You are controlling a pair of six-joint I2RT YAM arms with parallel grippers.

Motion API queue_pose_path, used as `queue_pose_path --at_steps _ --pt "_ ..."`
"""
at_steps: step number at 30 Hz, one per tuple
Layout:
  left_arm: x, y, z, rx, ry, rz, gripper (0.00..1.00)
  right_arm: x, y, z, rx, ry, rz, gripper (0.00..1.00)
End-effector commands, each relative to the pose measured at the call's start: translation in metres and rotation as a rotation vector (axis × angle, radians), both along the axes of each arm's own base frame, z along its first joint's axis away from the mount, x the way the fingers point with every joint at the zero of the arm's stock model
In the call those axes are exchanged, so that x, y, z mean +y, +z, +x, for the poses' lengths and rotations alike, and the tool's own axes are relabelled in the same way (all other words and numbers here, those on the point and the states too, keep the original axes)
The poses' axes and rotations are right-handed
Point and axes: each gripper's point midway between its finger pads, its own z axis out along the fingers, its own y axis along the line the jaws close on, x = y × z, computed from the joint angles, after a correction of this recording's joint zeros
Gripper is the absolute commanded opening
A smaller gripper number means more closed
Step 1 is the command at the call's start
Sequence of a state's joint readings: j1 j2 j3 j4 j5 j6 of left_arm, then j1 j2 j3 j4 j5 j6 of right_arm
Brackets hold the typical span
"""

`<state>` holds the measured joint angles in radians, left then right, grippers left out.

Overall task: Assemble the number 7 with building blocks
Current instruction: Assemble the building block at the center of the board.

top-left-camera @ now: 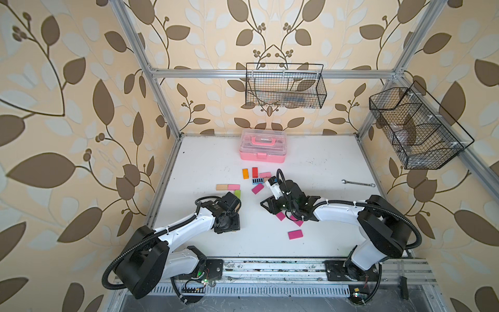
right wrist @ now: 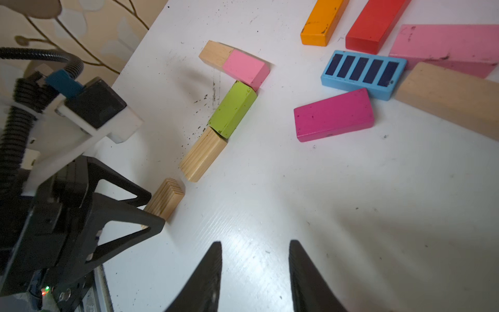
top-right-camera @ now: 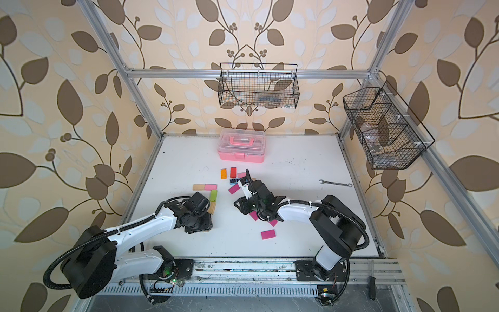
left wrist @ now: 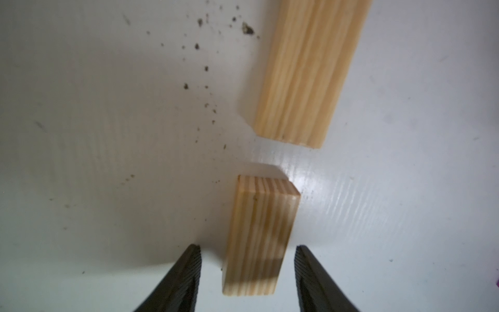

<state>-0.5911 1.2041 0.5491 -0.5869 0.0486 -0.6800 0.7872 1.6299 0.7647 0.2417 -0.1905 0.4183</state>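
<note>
Behind the loose blocks (top-left-camera: 257, 188) sits a pink case (top-left-camera: 262, 147), rightward a wrench (top-left-camera: 357, 183).

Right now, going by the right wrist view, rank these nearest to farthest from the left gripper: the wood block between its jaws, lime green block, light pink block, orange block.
1. wood block: inside the open left gripper.
2. lime green block: in the stem.
3. light pink block: end of the top bar.
4. orange block: in the loose group beyond.
</note>
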Motion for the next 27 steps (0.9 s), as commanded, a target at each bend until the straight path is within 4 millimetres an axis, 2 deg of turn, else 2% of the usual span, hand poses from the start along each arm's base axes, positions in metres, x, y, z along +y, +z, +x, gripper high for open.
queue_pose_path --at_steps 1,8,17,24,27 --pt "-0.003 0.007 0.002 -0.012 -0.003 0.012 0.57 -0.008 0.003 0.000 -0.021 -0.003 -0.017 0.45" --pt "0.000 0.003 -0.001 0.000 0.010 0.032 0.54 -0.011 0.002 0.003 -0.020 -0.007 -0.017 0.47" --pt "0.002 -0.001 -0.001 0.014 0.016 0.057 0.40 -0.016 0.004 0.005 -0.026 -0.022 -0.009 0.47" --pt "0.002 -0.003 0.000 0.014 0.012 0.057 0.34 -0.019 0.007 0.008 -0.034 -0.024 -0.005 0.48" --pt "0.001 -0.003 0.002 0.008 0.007 0.060 0.31 -0.019 0.010 0.008 -0.044 -0.023 -0.003 0.52"
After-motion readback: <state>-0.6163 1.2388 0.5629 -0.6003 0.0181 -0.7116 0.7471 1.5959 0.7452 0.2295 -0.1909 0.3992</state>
